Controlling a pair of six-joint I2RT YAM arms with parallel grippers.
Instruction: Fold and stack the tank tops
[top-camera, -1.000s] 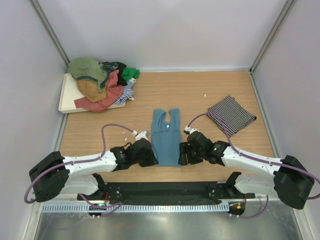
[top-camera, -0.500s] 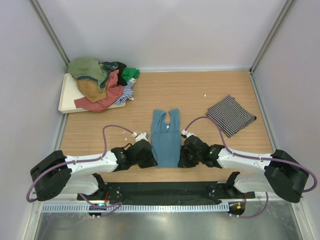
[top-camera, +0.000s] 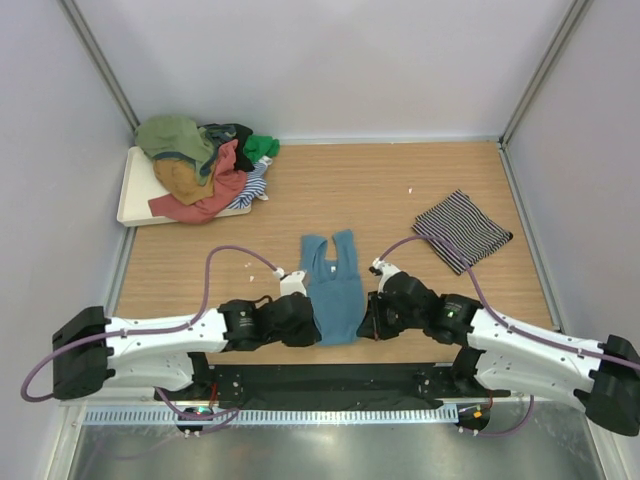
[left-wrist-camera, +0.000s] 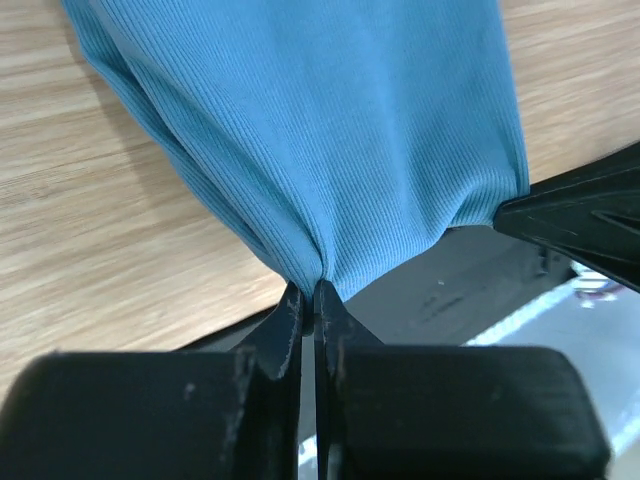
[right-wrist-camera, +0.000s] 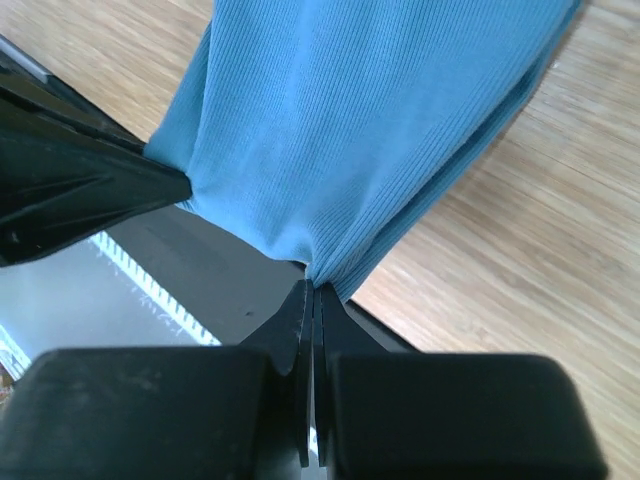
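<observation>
Top view: teal tank top (top-camera: 333, 290) lies lengthwise at approx 6 o'clock on bench (top-camera: 400, 190), straps toward 12, hem at near edge. Left tool (top-camera: 314, 332) is at the hem's 9 o'clock corner and right tool (top-camera: 364, 324) at its 3 o'clock corner. Wrist views: left tool (left-wrist-camera: 308, 298) is pinched together on a bunched fold of the ribbed teal cloth, w/ fabric fanning out from the tips. Right tool (right-wrist-camera: 312, 292) is likewise clamped on the opposite corner, no gap visible betw. jaws. Cloth betw. the two corners sags slightly. Striped top (top-camera: 463, 230), folded to a rough square, sits at approx 3 o'clock, well apart from the teal one. Pile of tops (top-camera: 205, 165) (olive, mustard, coral, green) is heaped on white tray (top-camera: 135, 195) at approx 10 o'clock, spilling over its right rim.
</observation>
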